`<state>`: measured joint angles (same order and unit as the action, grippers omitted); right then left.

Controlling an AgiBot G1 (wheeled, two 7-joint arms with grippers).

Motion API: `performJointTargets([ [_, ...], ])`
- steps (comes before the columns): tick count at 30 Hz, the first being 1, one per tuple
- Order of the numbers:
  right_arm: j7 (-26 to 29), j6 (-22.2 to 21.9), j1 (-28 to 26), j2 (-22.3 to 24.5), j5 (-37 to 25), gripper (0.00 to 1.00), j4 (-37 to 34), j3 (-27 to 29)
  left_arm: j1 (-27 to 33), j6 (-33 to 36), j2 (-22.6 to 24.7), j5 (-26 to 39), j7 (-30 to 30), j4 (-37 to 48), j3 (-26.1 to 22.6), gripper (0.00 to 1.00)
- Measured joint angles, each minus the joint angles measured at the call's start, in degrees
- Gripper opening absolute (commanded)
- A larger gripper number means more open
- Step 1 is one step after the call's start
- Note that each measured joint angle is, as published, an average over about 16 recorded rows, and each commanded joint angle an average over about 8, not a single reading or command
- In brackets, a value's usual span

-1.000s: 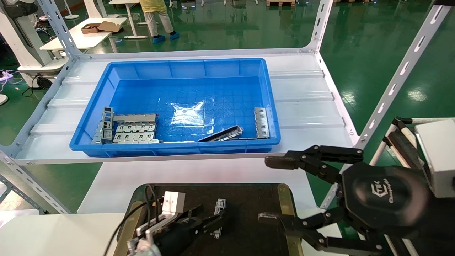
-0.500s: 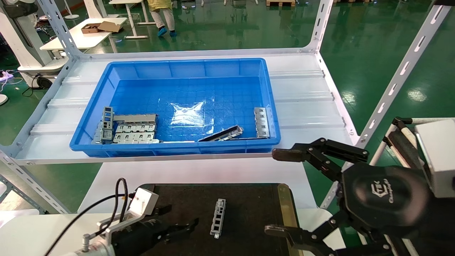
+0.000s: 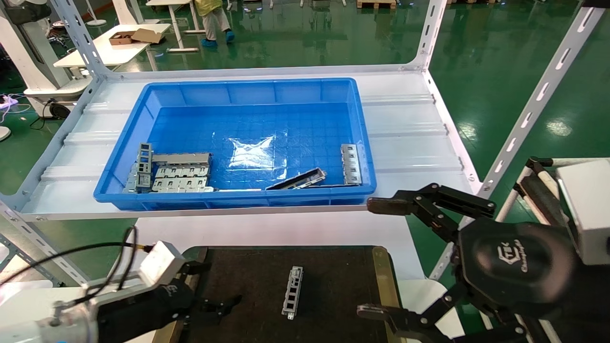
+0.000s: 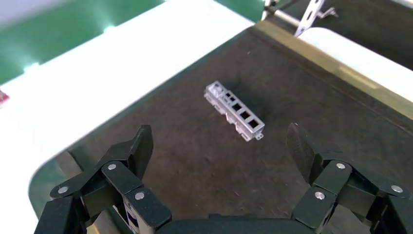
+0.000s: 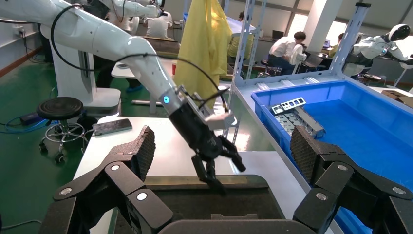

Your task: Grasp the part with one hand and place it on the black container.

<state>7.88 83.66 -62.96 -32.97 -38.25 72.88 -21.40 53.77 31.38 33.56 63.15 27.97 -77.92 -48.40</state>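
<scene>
The part (image 3: 292,291), a silver-grey bar with square windows, lies flat on the black container (image 3: 333,281) near its middle. It also shows in the left wrist view (image 4: 234,110) on the black surface (image 4: 195,146). My left gripper (image 3: 217,286) is open and empty at the container's left edge, well apart from the part; its jaws (image 4: 220,141) stand wide. My right gripper (image 3: 371,259) is open and empty above the container's right rim.
A blue plastic bin (image 3: 238,200) stands on the shelf behind the container. It holds another windowed bar (image 3: 350,164), a dark channel bar (image 3: 296,179) and flat plates (image 3: 181,178). White rack posts (image 3: 524,119) rise at the right. The right wrist view shows the left arm (image 5: 204,136).
My left gripper has left the part lying on the black container and drawn back to the left. My right gripper has stayed in place and opened wider.
</scene>
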Motion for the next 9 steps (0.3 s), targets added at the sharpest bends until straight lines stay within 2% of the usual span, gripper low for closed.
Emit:
performJointTargets([
  [3, 0.00, 0.00, 0.00, 0.00, 0.00, 1.00, 0.00, 0.00, -0.57, 2.27, -0.98, -2.76, -3.87, 0.15, 2.03, 1.00],
  [9, 0.00, 0.00, 0.00, 0.00, 0.00, 1.00, 0.00, 0.00, -1.33, 4.58, -2.02, -5.85, -8.00, 0.33, 4.31, 1.00],
])
